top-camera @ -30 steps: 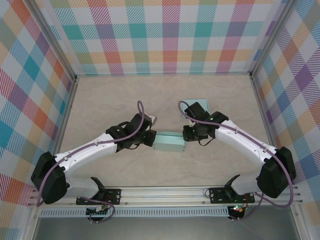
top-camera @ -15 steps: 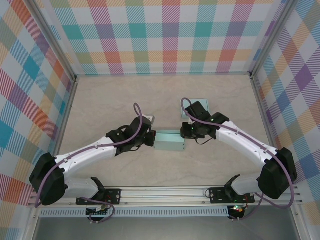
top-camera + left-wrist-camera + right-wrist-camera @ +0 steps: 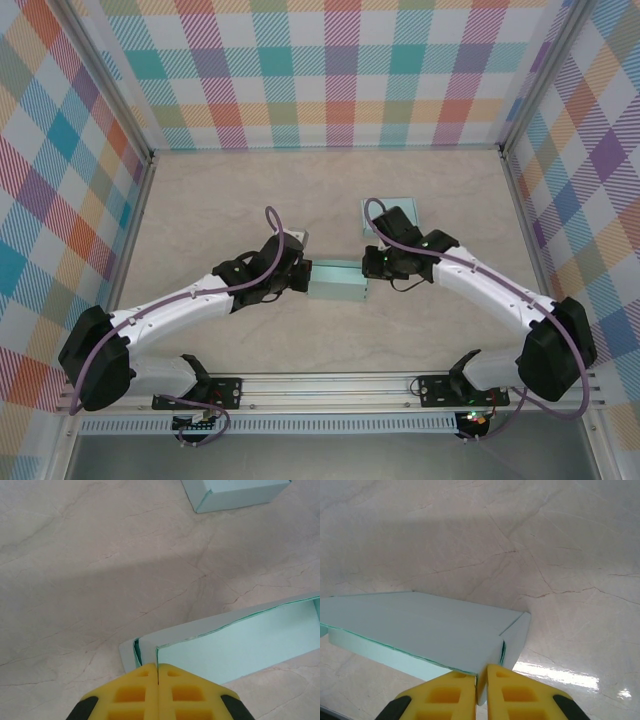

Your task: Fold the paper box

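Observation:
The paper box [image 3: 338,282] is pale teal, long and low, and lies on the marble-look table between the two arms. My left gripper [image 3: 303,277] is at its left end. In the left wrist view the yellow fingers [image 3: 135,692] are pressed together at the gripper [image 3: 158,668], with the thin edge of the box [image 3: 235,640] wall running between them at the corner. My right gripper [image 3: 371,266] is at the right end. In the right wrist view the gripper [image 3: 482,676] is still slightly open around the end wall of the box [image 3: 420,625], beside a side flap [image 3: 516,635].
A second teal box [image 3: 396,212] sits just behind the right wrist, and the left wrist view has it at the top edge [image 3: 235,492]. Plaid walls [image 3: 320,75] close in the table on three sides. A metal rail [image 3: 330,385] runs along the near edge.
The right gripper has narrowed around the box's right end wall and shifted slightly left. The left wrist has stayed against the box's left end.

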